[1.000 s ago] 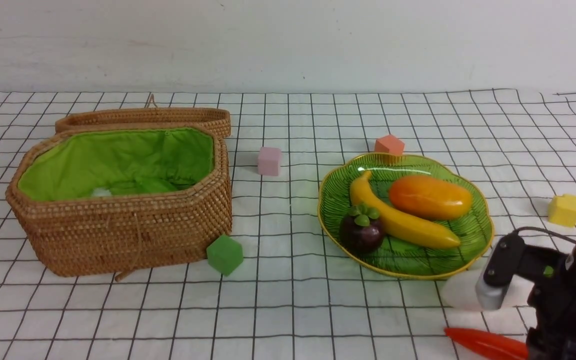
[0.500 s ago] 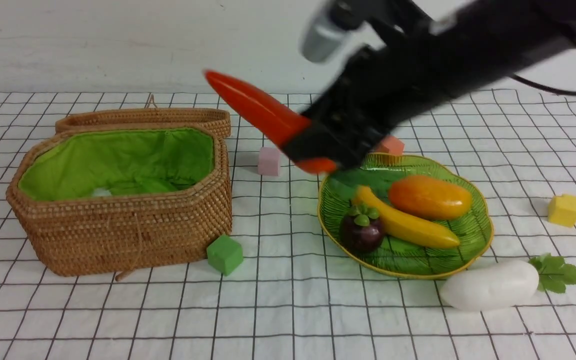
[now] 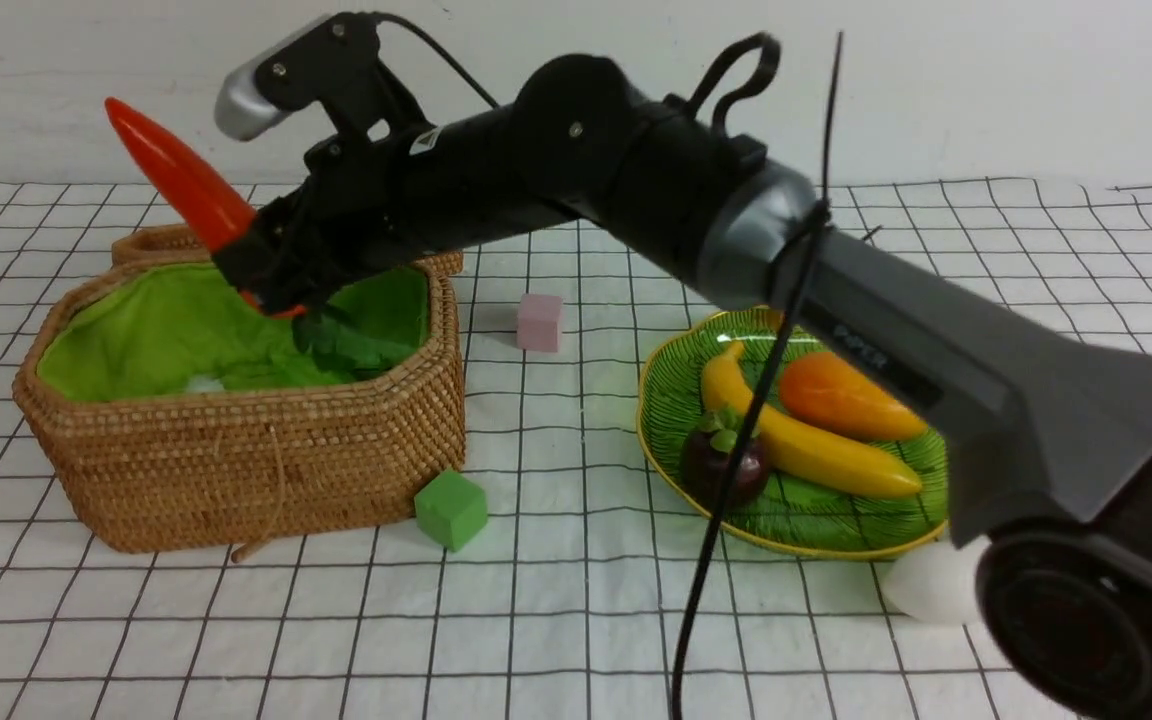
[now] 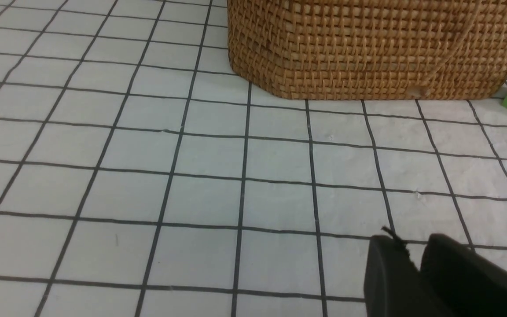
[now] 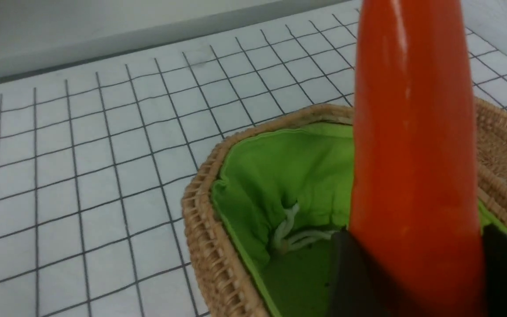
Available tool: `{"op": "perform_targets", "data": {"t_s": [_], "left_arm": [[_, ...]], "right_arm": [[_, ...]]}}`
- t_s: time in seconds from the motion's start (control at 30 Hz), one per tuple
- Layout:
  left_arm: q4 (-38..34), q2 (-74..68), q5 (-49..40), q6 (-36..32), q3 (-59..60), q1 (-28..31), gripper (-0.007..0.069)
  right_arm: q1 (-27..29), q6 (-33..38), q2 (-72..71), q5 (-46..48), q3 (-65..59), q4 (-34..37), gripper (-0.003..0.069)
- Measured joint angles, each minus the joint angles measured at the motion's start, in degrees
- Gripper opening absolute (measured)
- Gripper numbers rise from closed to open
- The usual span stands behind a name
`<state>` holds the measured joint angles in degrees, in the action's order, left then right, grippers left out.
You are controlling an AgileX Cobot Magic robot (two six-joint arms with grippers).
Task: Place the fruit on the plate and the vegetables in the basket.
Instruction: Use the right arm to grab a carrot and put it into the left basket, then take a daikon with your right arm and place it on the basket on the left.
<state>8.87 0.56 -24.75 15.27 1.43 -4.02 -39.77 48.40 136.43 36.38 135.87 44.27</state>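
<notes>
My right gripper [image 3: 266, 285] is shut on the orange-red carrot [image 3: 176, 185] and holds it over the open wicker basket [image 3: 236, 470]. The carrot's tip points up and left, and its green leaves [image 3: 346, 345] hang into the green lining. In the right wrist view the carrot [image 5: 412, 154] stands between the black fingers [image 5: 350, 273] above the basket [image 5: 205, 237]. The banana [image 3: 816, 450], the mango [image 3: 846, 400] and the mangosteen [image 3: 716, 465] lie on the green plate [image 3: 666, 400]. The white radish [image 3: 921, 590] lies in front of the plate, half hidden by the arm. My left gripper [image 4: 416, 251] is partly open and empty above the cloth.
The basket lid [image 3: 151, 242] lies behind the basket. A green cube [image 3: 450, 508] sits at the basket's front right corner and a pink cube [image 3: 538, 321] between basket and plate. My right arm spans the plate. The left wrist view shows the basket wall [image 4: 368, 48].
The right arm lifted the carrot from the table's front right, then swung it up and left across the plate to above the basket. The radish stayed in place.
</notes>
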Motion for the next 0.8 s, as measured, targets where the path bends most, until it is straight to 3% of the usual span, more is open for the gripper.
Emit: {"op": "perform_targets", "data": {"t_s": [0.1,0.2,0.3,0.5,0.63,0.8], "left_arm": [[0.0,0.0,0.0,0.0,0.0,0.0,0.0111],[0.0,0.0,0.0,0.0,0.0,0.0,0.0111],[0.0,0.0,0.0,0.0,0.0,0.0,0.0111],[0.0,0.0,0.0,0.0,0.0,0.0,0.0111],[0.0,0.0,0.0,0.0,0.0,0.0,0.0111],[0.0,0.0,0.0,0.0,0.0,0.0,0.0111]], "right_arm": [[0.1,-1.8,1.5,1.1,1.2,-1.7,0.0414],[0.1,-3.5,1.6,4.6,1.6,-4.7,0.0596],[0.1,-4.0,0.9,8.0,1.7,-7.4,0.0669],[2.8,-3.9,-7.5,21.6,-0.9,-9.9,0.0633],[7.0,-3.9,-19.6,26.1,-10.9,-11.9,0.0589],[15.5,-3.9,-40.7,26.5,-37.2,-26.9,0.057]]}}
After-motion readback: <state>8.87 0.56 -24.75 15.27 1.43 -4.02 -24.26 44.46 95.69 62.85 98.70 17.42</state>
